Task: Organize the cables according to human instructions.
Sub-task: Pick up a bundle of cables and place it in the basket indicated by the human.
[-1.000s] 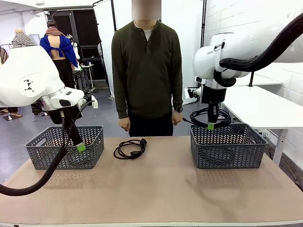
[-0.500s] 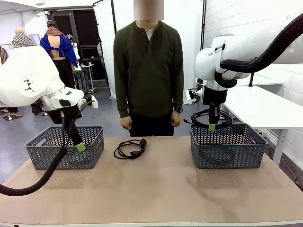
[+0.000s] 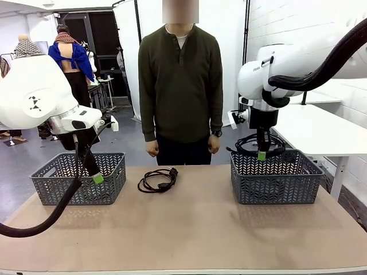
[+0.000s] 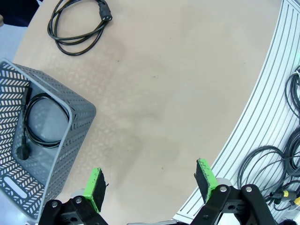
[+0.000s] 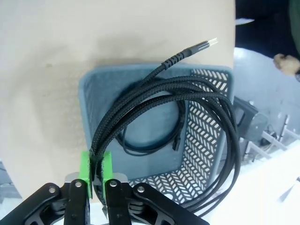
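The table (image 3: 189, 229) is a plain tan board with a pale ribbed edge, in a room with a grey floor, white walls and a white side table (image 3: 321, 129) at three o'clock. A person (image 3: 180, 86) in a dark green top stands at twelve o'clock across the table, both hands hanging down. In the front view a grey left basket (image 3: 57, 177) sits at nine o'clock and a matching right basket (image 3: 275, 177) at three o'clock. Between them, nearer the far edge, a loose cable (image 3: 157, 179) lies flat on the table as a flattened coil, its long axis running nine to three and its plug (image 3: 172, 172) at the three o'clock end. The left gripper (image 4: 150, 180) hangs just beside the left basket's near corner, its jaws spread wide with bare table between them. In the left wrist view a coiled cable (image 4: 42, 122) lies on that basket's floor. The right gripper (image 5: 96, 166) is above the right basket's near rim, its green pads pinched tight on several strands of a braided cable (image 5: 154, 93). In the right wrist view those strands run from the pads at seven o'clock up toward one o'clock, ending in a metal-tipped plug (image 5: 206, 45) that points to two o'clock, while the rest loops down the basket's side. Another cable (image 5: 140, 145) lies coiled on that basket's floor.
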### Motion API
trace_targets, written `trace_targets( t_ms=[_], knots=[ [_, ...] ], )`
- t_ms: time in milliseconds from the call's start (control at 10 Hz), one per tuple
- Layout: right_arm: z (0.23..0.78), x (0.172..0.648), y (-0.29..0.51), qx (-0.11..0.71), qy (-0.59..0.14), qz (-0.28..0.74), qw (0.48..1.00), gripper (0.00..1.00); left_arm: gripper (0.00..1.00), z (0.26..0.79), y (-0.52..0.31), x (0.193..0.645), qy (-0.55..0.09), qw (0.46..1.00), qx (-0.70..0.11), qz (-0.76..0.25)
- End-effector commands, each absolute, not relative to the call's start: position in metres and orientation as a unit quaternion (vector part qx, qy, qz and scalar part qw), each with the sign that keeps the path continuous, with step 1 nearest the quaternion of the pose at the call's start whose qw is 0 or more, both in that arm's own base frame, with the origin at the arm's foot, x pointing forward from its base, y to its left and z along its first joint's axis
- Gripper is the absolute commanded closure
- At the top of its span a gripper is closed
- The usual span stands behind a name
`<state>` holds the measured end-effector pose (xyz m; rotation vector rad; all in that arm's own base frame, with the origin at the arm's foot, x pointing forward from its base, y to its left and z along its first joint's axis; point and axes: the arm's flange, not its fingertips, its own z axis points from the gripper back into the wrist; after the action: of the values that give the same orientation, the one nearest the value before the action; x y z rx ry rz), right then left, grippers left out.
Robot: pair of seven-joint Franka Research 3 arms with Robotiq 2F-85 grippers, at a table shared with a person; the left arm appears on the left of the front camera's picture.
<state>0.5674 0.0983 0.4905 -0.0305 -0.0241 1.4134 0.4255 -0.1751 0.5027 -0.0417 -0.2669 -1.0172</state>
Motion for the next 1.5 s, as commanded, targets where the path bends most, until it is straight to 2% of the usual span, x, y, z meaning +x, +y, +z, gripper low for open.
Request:
trace_targets(
  t_ms=[0, 900, 1400],
  knots=[
    [0.488, 0.582, 0.079, -0.019, 0.009, 0.665, 0.747, 1.00, 0.00, 0.504, -0.175, 0.425, -0.126, 0.865, -0.020, -0.485],
    [0.449, 0.611, 0.028, -0.008, -0.013, 0.710, 0.704, 1.00, 0.00, 0.504, -0.175, 0.425, -0.126, 0.865, -0.020, -0.485],
    [0.429, 0.625, 0.028, -0.009, -0.018, 0.705, 0.709, 1.00, 0.00, 0.504, -0.175, 0.425, -0.126, 0.865, -0.020, -0.485]
  ],
)
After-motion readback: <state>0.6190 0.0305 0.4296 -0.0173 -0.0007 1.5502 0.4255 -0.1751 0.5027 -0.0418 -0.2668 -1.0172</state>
